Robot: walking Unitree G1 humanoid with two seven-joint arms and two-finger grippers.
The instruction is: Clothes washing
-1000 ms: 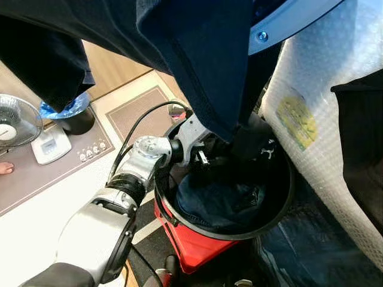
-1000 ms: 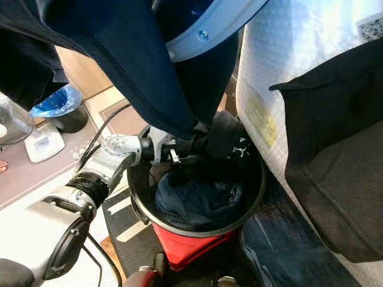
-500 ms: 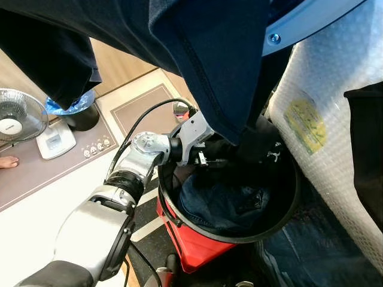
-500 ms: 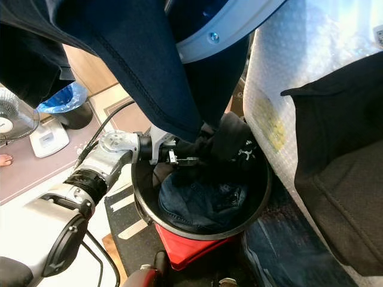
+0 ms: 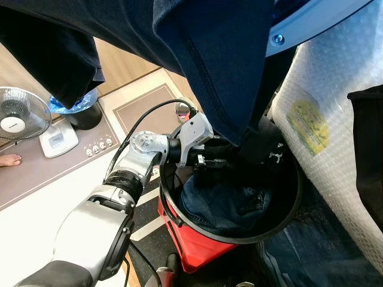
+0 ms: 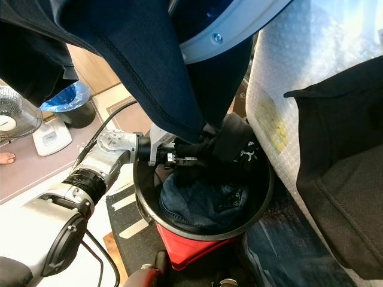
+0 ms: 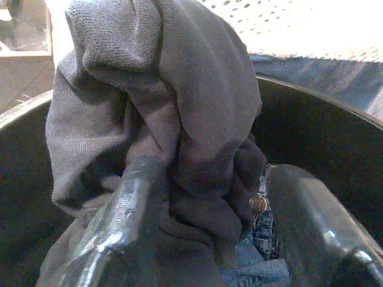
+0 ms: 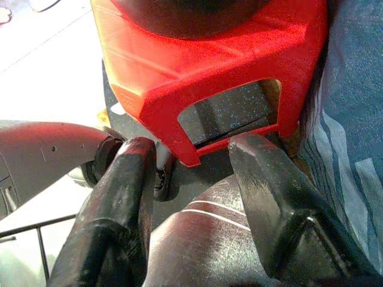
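Your dark garment sits bunched between the left gripper's two black fingers, rising above them as a crumpled grey-black knit lump. The fingers stand apart on either side of the cloth, one pressed into the folds, the other just beside them; you cannot tell for sure that they are clamped on it. Beyond the fingertips a patch of blue denim shows low in the tub.

From the head, you see the left gripper reaching over the near rim of the black tub, its fingers buried in the dark garment, which bears a small white mark and lies against the tub's far side. Under the fingers, jeans fill the tub's bottom. The tub rests on a red stool.

Above the fingers a navy shirt hangs down across the view, its hem nearly touching the garment. To the far side of the tub stands something wrapped in bubble wrap with a yellow sticker.

Behind the left arm, on the floor, you have a fan, a scale and a dark bin with a blue liner, beside a mat.

Your right gripper hangs low with its fingers spread apart and holding nothing, the red stool just past their tips and blue striped cloth beside one of them.
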